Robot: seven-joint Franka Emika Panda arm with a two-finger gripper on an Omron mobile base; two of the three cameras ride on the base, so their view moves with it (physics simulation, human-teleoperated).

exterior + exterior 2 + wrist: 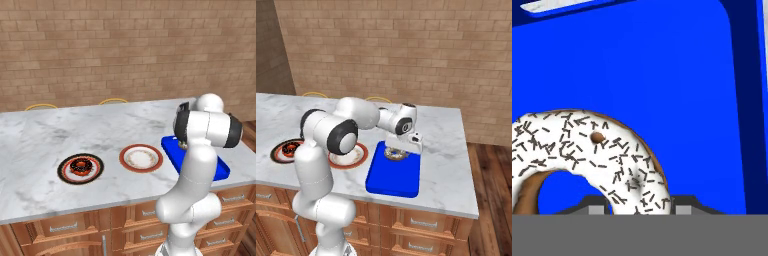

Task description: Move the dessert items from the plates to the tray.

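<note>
Wooden drawers (65, 227) under marble counter (40, 140)

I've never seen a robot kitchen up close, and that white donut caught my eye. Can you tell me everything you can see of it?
The white donut is a ring with whitish glaze, dark sprinkles and one small brown dot on top; brown dough shows at its outer edge and inside the hole. It is over the far end of the blue tray, blue showing through the hole. The gripper is right at it, its fingers either side of the near rim, though whether they clamp it is unclear. In the right base view the donut sits just beneath the hand.
</note>
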